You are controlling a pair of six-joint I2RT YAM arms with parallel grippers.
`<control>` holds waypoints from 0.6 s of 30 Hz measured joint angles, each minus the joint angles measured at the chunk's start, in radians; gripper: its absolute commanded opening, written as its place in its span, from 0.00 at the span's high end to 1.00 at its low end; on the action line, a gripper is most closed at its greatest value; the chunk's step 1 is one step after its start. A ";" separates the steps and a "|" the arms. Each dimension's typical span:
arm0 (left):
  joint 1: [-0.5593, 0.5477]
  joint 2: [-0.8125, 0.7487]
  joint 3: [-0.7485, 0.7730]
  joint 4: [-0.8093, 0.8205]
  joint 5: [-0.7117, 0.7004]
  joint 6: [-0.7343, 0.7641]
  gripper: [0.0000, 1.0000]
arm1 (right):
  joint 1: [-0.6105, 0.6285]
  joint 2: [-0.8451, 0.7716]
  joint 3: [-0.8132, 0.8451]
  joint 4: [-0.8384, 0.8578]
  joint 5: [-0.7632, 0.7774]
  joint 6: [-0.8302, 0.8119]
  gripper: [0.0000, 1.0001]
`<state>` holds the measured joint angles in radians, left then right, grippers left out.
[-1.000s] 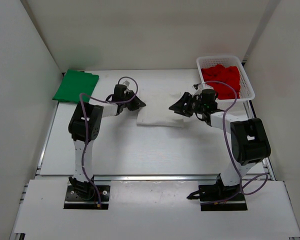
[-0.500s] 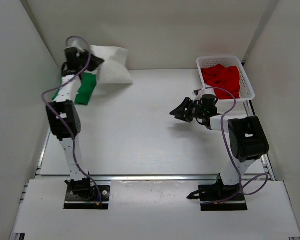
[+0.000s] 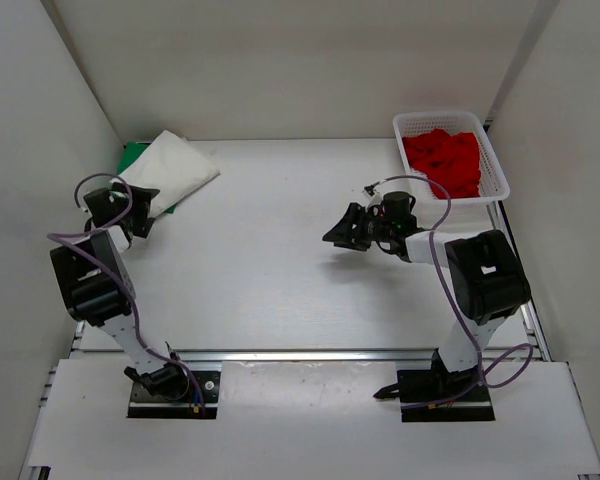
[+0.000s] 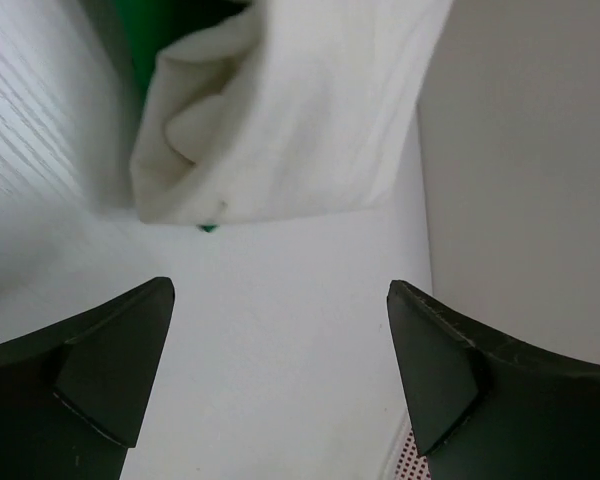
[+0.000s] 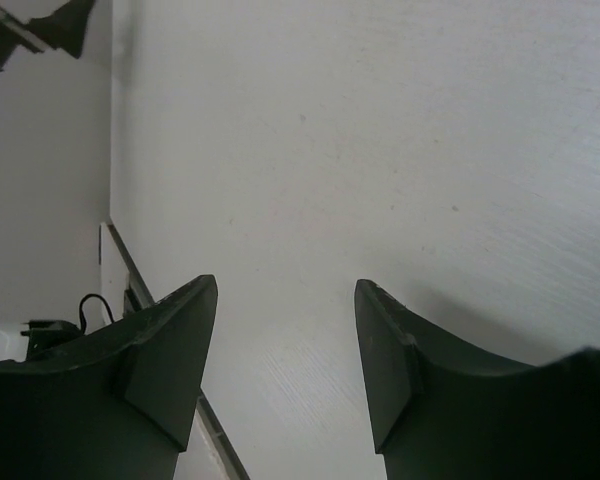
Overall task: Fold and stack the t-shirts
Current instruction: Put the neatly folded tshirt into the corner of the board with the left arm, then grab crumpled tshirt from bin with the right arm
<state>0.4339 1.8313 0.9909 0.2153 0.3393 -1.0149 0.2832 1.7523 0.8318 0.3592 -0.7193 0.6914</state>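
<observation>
The folded white t-shirt (image 3: 172, 170) lies at the far left corner on top of the green t-shirt (image 3: 131, 152), of which only a sliver shows. In the left wrist view the white t-shirt (image 4: 280, 110) fills the top, with green t-shirt (image 4: 150, 40) peeking out beside it. My left gripper (image 3: 144, 208) (image 4: 280, 292) sits just in front of that pile, open and holding nothing. The red t-shirt (image 3: 444, 160) lies crumpled in the basket. My right gripper (image 3: 342, 232) (image 5: 285, 285) hovers open over bare table near the middle.
A white mesh basket (image 3: 493, 168) stands at the back right corner. White walls (image 3: 40, 150) close in the table on the left, back and right. The left arm is folded close to the left wall.
The left arm carried the white t-shirt from the table's middle to the far left, laid it on the green one, let go and drew back. The right gripper drifted slightly left.
</observation>
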 measured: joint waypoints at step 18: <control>-0.936 -0.301 0.013 0.068 -0.175 0.262 0.01 | -0.104 -0.084 0.407 -0.366 0.420 -0.211 0.96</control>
<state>-0.5018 1.5299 1.0039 0.2829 0.1638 -0.7528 0.1795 1.6688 1.2388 -0.0071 -0.2989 0.4801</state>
